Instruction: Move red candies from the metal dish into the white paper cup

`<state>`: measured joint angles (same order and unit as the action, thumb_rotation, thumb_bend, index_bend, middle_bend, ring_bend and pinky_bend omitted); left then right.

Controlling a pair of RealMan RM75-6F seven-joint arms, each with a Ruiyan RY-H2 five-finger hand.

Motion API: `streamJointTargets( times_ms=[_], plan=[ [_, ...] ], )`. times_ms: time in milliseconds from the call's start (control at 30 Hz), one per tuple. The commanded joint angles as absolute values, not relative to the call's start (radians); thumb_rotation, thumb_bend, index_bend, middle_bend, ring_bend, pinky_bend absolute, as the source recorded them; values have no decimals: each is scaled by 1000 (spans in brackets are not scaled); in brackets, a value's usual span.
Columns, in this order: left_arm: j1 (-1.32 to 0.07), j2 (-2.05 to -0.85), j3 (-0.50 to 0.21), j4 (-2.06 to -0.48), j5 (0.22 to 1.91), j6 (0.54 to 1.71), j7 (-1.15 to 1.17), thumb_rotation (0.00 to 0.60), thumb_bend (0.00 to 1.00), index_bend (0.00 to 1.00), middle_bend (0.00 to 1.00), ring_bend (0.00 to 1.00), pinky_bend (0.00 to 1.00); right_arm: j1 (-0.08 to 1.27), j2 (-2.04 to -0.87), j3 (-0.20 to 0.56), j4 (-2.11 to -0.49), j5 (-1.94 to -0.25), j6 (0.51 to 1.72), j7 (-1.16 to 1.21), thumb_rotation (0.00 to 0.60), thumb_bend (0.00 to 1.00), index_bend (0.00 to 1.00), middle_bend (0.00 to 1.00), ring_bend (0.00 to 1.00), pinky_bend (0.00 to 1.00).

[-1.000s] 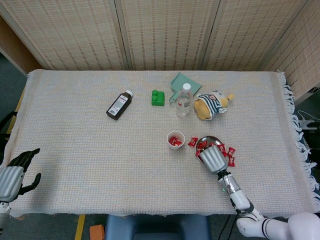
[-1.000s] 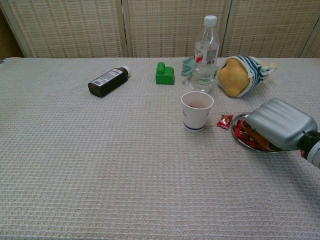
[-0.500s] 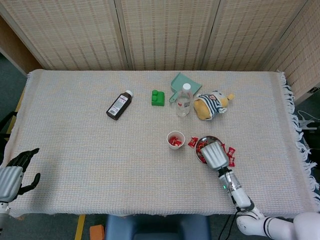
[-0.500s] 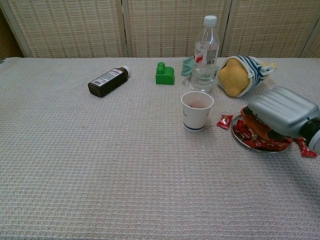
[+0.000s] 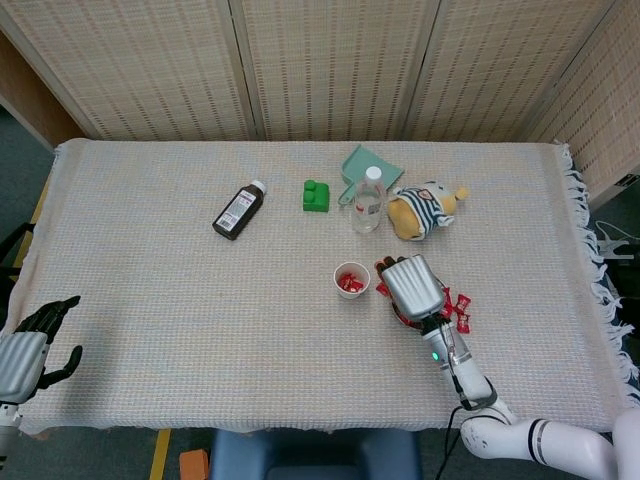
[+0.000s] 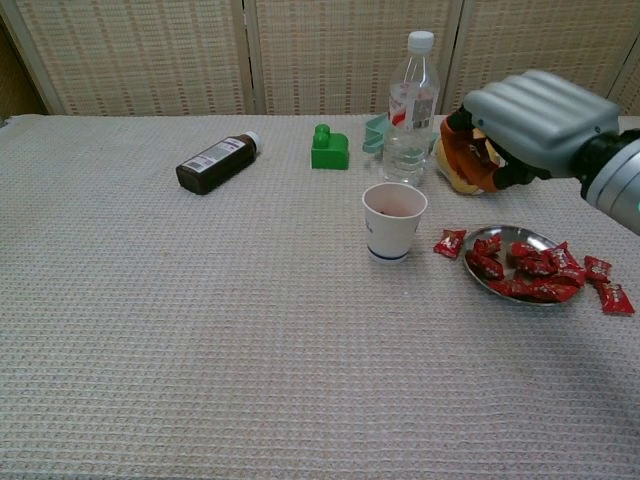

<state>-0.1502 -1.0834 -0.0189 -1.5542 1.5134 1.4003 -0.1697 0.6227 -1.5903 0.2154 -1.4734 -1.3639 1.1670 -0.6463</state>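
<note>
While curled fingers (image 6: 470, 150) (right hand (image 6: 530, 125)) grip a red candy (image 6: 492, 152), it hangs above the dish (image 6: 520, 290).

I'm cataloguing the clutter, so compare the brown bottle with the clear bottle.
The brown bottle lies on its side; the clear bottle stands upright. The brown bottle is dark and opaque, the clear bottle see-through. The brown bottle looks shorter and squatter than the clear bottle. Both have white caps and labels.

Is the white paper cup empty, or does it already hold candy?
Not empty. The head view looks down into the upright paper cup and shows red candies at its bottom.
</note>
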Motion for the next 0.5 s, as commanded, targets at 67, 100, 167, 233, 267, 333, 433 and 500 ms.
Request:
streamJointTargets(
  times_ms=[67,100,167,233,267,333,433,500],
  plan=[
    [-150,-1083,-19,-1554,1514,1401,-172,600,455,68,136,107,217,666,-1632,236,-1454,-1336,1132,-671,600,267,991,849,709,1000],
    [-150,-1082,-18,-1554,1514,1400,-172,600,455,68,137,107,217,674,-1644,238,-1442,-1326,1121,-674,600,267,990,849,708,1000],
    [-150,-1081,-18,-1554,1514,1400,-174,600,456,68,137,107,217,692,-1671,241,-1412,-1304,1099,-679,600,267,982,849,708,996],
    [-149,-1081,-18,-1553,1514,1401,-176,600,455,68,137,108,217,704,-1694,241,-1385,-1292,1086,-677,600,267,974,849,708,992],
    [-149,-1080,-18,-1553,1513,1401,-178,600,455,68,137,108,217,711,-1708,241,-1367,-1285,1079,-676,600,267,971,849,708,991],
    [-148,-1079,-18,-1552,1513,1402,-182,600,455,68,137,108,217,721,-1725,240,-1342,-1281,1074,-677,600,266,969,849,708,991],
    [-147,-1077,-19,-1551,1513,1404,-188,600,454,68,137,108,217,731,-1745,240,-1313,-1279,1076,-671,600,267,968,849,708,991],
    [-147,-1076,-18,-1550,1514,1405,-191,600,454,68,137,108,217,736,-1752,237,-1303,-1278,1075,-666,600,267,967,849,708,991]
  ],
)
